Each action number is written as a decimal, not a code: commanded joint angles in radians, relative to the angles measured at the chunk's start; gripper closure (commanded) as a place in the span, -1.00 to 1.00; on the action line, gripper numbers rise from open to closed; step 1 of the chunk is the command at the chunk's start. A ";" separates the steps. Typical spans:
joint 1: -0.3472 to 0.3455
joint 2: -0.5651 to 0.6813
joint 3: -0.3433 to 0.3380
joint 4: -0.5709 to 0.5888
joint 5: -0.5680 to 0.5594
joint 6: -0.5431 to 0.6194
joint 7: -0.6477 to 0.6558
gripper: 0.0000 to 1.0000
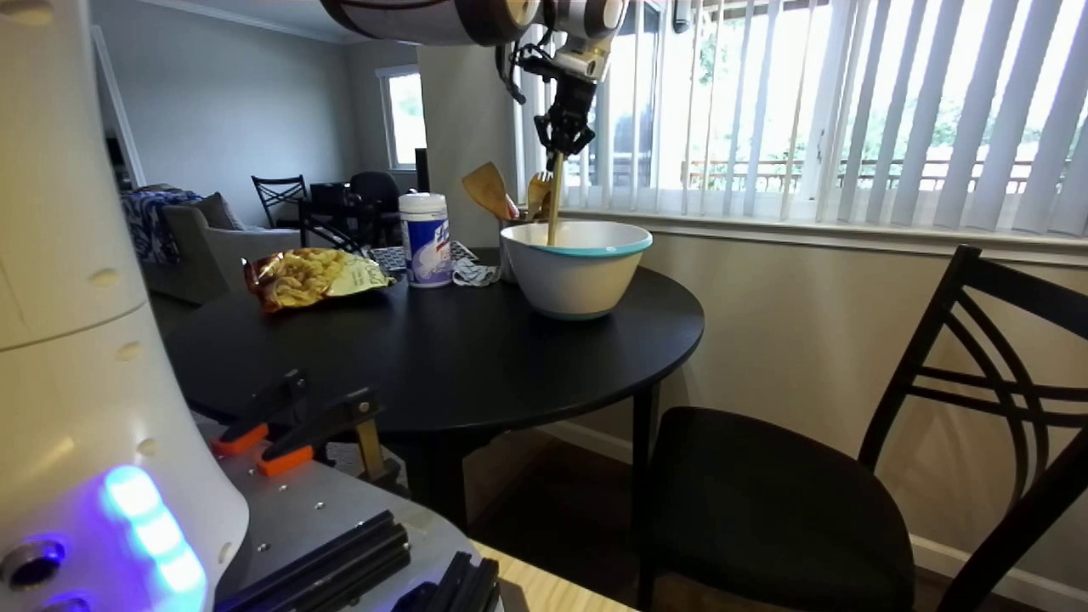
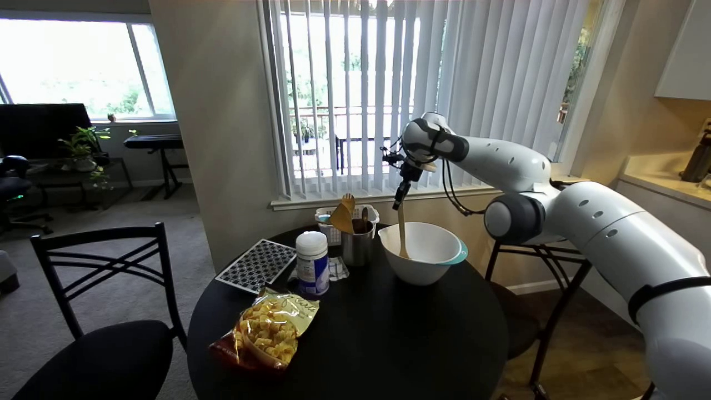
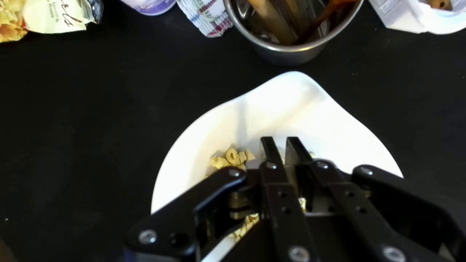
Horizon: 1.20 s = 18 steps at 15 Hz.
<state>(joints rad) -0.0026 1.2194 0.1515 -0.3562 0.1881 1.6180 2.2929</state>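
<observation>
1. While daylight filters through vertical blinds (image 2: pixel 500 83), a robot's pincer (image 3: pixel 280 140) is closed on a wooden spoon (image 1: pixel 555 200), which stands nearly upright with its lower end inside a white bowl (image 2: pixel 416 272) on a round black table (image 2: pixel 361 344).
2. Pale, ring-shaped pieces resembling pasta (image 3: pixel 232 156) lie in the bowl, partly hidden by the pincer; how deep the spoon reaches is hidden too.
3. Slow, low circles look like the soundest way to work the spoon, judged well inside the bowl's wall, since a hard push could slide or tip it.
4. Extra care seems due at the bowl's spout (image 3: pixel 296 83), where a metal utensil cup (image 3: pixel 287 58) stands just beside.
5. Farther from the bowl than the cup, a purple-and-white canister (image 2: pixel 313 264) carries lettering too blurred to read.
6. Farther still from the bowl, a snack bag (image 2: pixel 272 333) bears script apparently ending in "ls"; its small print is illegible.
</observation>
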 commanded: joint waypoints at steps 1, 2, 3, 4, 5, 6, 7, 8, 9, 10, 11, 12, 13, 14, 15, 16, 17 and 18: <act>-0.019 -0.008 -0.009 0.000 0.001 -0.084 0.057 0.94; -0.019 -0.010 -0.018 0.000 -0.007 -0.101 0.065 0.94; -0.014 -0.012 -0.032 0.000 -0.020 -0.108 0.054 0.94; -0.009 -0.015 -0.044 0.001 -0.031 -0.119 0.040 0.94; -0.005 -0.016 -0.051 0.002 -0.035 -0.121 0.036 0.94; 0.004 -0.018 -0.064 0.003 -0.050 -0.132 0.024 0.94; 0.013 -0.020 -0.076 0.003 -0.064 -0.138 0.011 0.94; 0.026 -0.023 -0.091 0.004 -0.087 -0.142 -0.012 0.94; 0.040 -0.025 -0.104 0.004 -0.111 -0.147 -0.032 0.94; 0.054 -0.027 -0.117 0.004 -0.134 -0.143 -0.056 0.94; 0.070 -0.029 -0.129 0.004 -0.160 -0.140 -0.085 0.94; 0.085 -0.030 -0.139 0.004 -0.182 -0.133 -0.105 0.94; 0.100 -0.030 -0.150 0.004 -0.203 -0.129 -0.126 0.94; 0.113 -0.029 -0.158 0.004 -0.221 -0.126 -0.148 0.94; 0.129 -0.029 -0.166 0.004 -0.240 -0.116 -0.191 0.94; 0.145 -0.040 -0.183 -0.013 -0.239 -0.101 -0.224 0.94; 0.157 -0.040 -0.191 -0.013 -0.249 -0.085 -0.258 0.94; 0.169 -0.040 -0.201 -0.010 -0.258 -0.073 -0.291 0.94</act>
<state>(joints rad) 0.1360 1.2030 -0.0182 -0.3518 -0.0347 1.5124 2.1073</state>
